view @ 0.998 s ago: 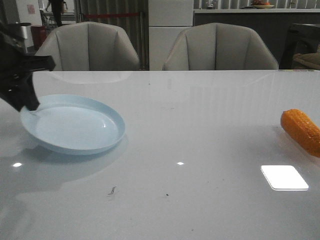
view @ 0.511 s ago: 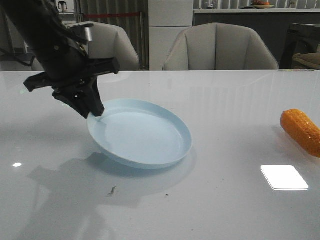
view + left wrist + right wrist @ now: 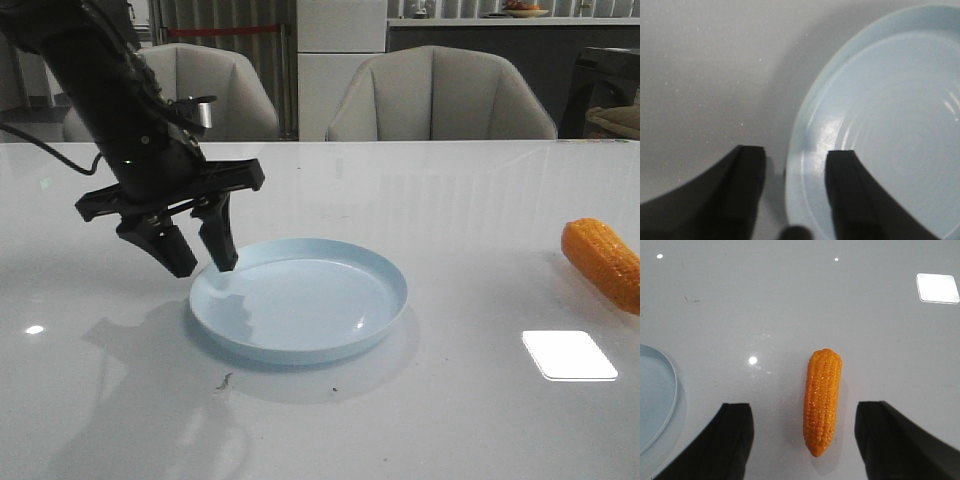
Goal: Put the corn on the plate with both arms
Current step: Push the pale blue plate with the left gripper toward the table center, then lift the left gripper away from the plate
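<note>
The pale-blue plate [image 3: 372, 322] lies flat on the white table near its middle. My left gripper [image 3: 199, 258] is open, its black fingers astride the plate's left rim, one inside and one outside. In the left wrist view the rim [image 3: 799, 150] runs between the two fingers [image 3: 751, 170]. The orange corn [image 3: 603, 262] lies on the table at the far right edge. In the right wrist view my right gripper [image 3: 805, 412] is open and hovers over the corn [image 3: 823, 400], which lies between the fingers without touching them. The plate's edge [image 3: 660, 405] shows there too.
Two grey chairs [image 3: 440, 95] stand behind the table's far edge. A bright rectangular light reflection [image 3: 568, 355] lies on the table in front of the corn. Small dark specks [image 3: 224, 381] mark the table in front of the plate.
My left arm carried the plate from the table's left side to the middle. The plate was tilted and gripped; now it lies flat and the jaws have opened. The corn has not moved.
</note>
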You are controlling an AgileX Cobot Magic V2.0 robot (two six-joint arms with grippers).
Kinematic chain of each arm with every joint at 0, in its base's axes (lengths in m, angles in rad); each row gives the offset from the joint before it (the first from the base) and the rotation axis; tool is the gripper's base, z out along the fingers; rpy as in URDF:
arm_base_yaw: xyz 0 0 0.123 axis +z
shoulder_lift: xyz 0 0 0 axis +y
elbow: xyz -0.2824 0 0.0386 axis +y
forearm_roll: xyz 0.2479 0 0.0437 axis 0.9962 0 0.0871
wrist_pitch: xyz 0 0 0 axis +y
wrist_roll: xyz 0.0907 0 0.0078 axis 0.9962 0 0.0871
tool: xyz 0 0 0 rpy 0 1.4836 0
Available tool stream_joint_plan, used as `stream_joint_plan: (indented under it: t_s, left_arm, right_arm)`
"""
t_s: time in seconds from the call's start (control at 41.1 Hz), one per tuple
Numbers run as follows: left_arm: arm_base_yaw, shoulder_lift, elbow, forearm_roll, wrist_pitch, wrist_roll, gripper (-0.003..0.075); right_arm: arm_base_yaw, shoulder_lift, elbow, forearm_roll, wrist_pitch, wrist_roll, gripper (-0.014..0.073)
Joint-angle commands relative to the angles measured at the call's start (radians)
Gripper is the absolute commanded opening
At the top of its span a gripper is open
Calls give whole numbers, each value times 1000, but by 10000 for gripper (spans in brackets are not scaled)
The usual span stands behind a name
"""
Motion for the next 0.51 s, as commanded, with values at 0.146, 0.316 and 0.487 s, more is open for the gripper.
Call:
stream_joint_plan:
  t_s: [0.146,0.316,0.487]
  left_arm:
    - [-7,-57,-147,-10,58,76,580]
    - [-5,-57,-282,67,205,194,580]
    - [5,-98,-357,200,184,124,579]
  right_arm:
    - [-1,-11,-37,-3,-52,-3,540]
    - [-1,-11,-37,-3,-11,-3,540]
    - [-1,-10,-42,-3,-6,-3,540]
